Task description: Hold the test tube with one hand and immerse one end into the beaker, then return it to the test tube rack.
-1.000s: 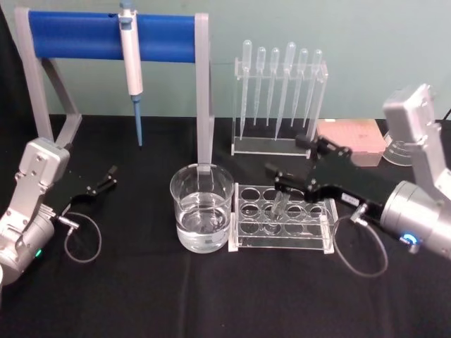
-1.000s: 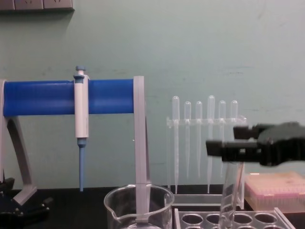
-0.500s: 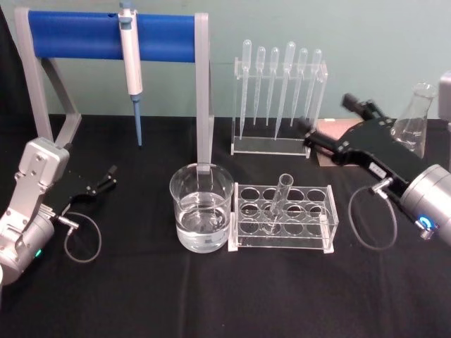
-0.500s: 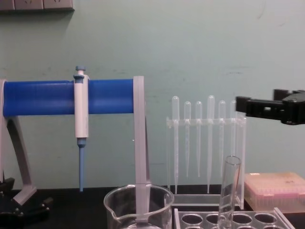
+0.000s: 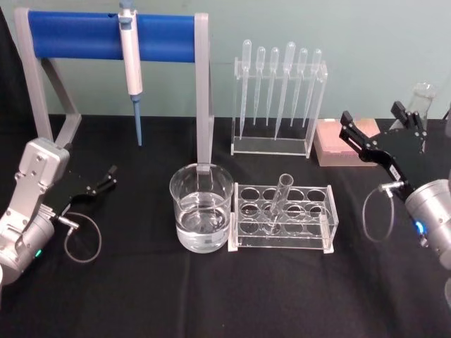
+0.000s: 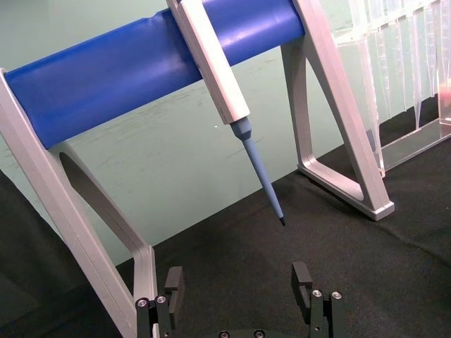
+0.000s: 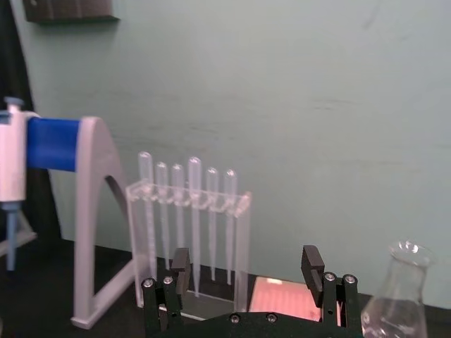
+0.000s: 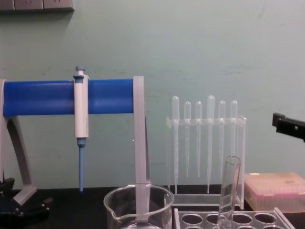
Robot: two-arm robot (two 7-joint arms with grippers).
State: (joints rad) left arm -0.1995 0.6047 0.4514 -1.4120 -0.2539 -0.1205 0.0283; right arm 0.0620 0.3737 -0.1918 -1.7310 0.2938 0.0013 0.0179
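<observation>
Beaker, clear glass, part full of clear liquid, stands just left of the clear rack. Test tube leans in a rack hole, untouched. Black worktop bare in front. Right tool raised at right, jaws apart, empty. Left tool parked at left, jaws apart.

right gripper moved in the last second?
Yes. The right gripper, open and empty, has pulled back from over the clear rack, where the test tube stands, to the robot's right, beside the pink box.
</observation>
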